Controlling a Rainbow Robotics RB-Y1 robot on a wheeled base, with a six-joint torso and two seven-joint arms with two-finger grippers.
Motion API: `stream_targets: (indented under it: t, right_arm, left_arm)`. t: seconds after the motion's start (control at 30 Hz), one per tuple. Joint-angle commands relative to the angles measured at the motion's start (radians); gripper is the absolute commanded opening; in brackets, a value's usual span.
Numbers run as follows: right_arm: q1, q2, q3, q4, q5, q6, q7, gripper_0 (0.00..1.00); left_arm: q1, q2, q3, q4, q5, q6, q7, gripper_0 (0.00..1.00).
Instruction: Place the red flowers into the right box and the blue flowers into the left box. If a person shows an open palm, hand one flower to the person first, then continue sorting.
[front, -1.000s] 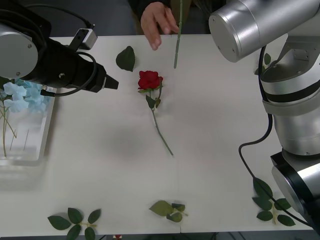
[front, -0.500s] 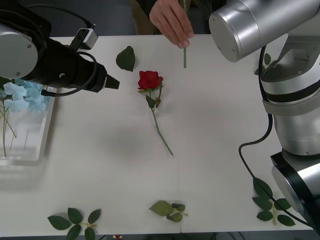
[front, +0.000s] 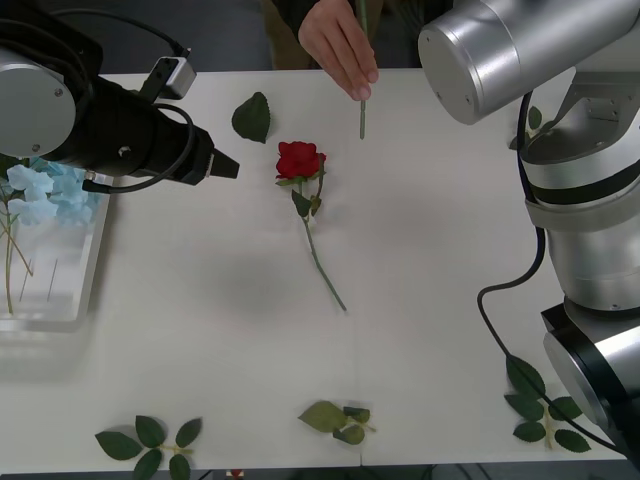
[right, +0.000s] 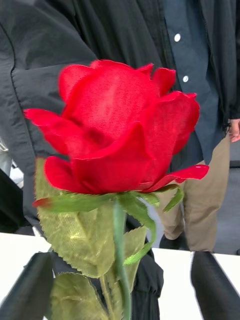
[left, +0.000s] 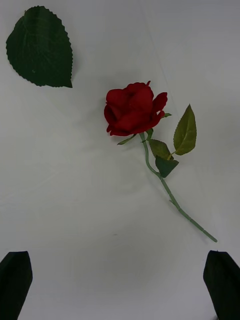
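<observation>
**Person's hand on the stem at the far edge; one rose lying mid-table**

You've got the person's hand (front: 343, 45) at the far table edge, fingers closed round a thin green stem (front: 362, 118) that hangs down over the table (front: 420, 260). Vs 0.5 s ago the hand has hardly shifted and the stem tip sits a touch lower and to the left; vs 1 s ago the hand has moved right onto the stem.

In your right wrist view the held rose (right: 117, 142) stands upright with its stem between the black fingers (right: 32, 287), w/ the person's dark jacket (right: 75, 55) and tan trousers (right: 205, 200) behind. The fingers stand wide at both corners, the stem not touching either, so the right gripper (right: 120, 290) is apart, not clamped.

The left gripper (left: 120, 285) hovers over the table w/ jaws wide apart, nothing between them; the left arm is unchanged from both earlier frames. Ahead of it lies the red rose (front: 300, 160), head toward the far edge, stem running back toward the robot; same spot as before. A loose dark leaf (front: 252, 117) lies just beside it, not touching.

The blue flowers (front: 45, 192) lie in the left box (front: 60, 300) at the table's left edge, as before. Leaf sprigs (front: 150, 440) sit along the near edge.
</observation>
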Motion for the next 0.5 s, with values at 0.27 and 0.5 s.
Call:
stream_targets:
  t: [0.27,0.5]
  right_arm:
    - [0.16,-0.194,-0.126,-0.338,-0.334,0.19,0.017,0.91]
    - [0.438,-0.337,-0.191,-0.399,-0.446,0.1,0.051,0.91]
  left_arm:
    - [0.027,-0.008,-0.005,-0.033,0.0,-0.013,-0.085,1.0]
    - [0.025,-0.01,-0.045,-0.031,-0.012,-0.013,-0.061,1.0]
